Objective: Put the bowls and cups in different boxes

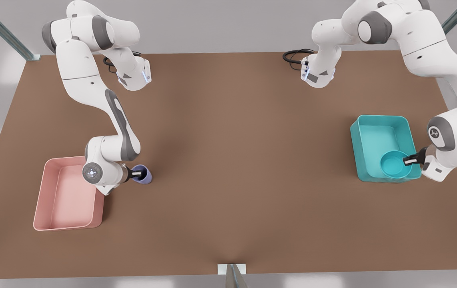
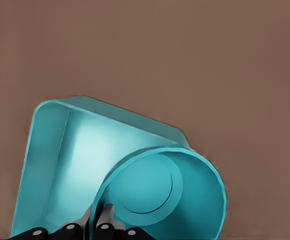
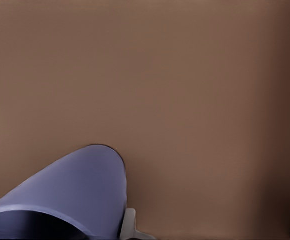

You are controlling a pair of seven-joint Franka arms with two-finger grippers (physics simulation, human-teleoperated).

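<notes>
Left gripper (image 1: 409,161), lower right of the front view, pinches the bowl (image 1: 393,164) rim over the teal box (image 1: 372,132): lower level, then release. Right gripper (image 1: 137,174) clamps the cup (image 1: 143,174); lift it clear of the pink box (image 1: 68,224) wall.

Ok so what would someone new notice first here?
The left gripper pinches the rim of the teal bowl over the teal box, at the front view's right. Opposite, the right gripper grips the purple cup beside the pink box.
</notes>
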